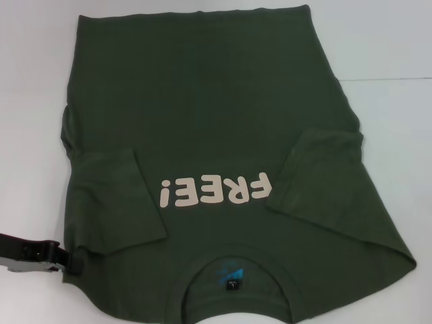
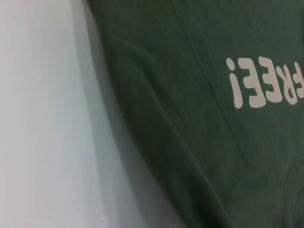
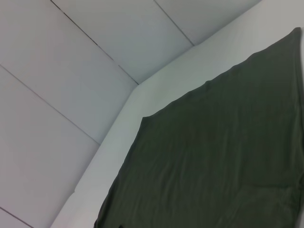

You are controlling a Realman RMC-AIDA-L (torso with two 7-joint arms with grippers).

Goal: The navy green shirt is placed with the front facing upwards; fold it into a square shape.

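Green shirt [image 1: 216,128] lies front up on white table [image 1: 398,54], collar w/ small label [image 1: 233,283] nearest the robot, hem at far side. Pink "FREE!" lettering [image 1: 216,191] across chest. Both short sleeves folded in over the body. Left gripper [image 1: 67,260] at shirt's near-left edge, by the left sleeve fold, touching cloth; can't tell how its jaws stand. Right gripper not seen in any view; right wrist cam shows only shirt's far corner and table.

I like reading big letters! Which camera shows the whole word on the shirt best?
The head view: all of the FREE! lettering shows on the navy green shirt. The left wrist view cuts off the first letter; the right wrist view shows only plain fabric.
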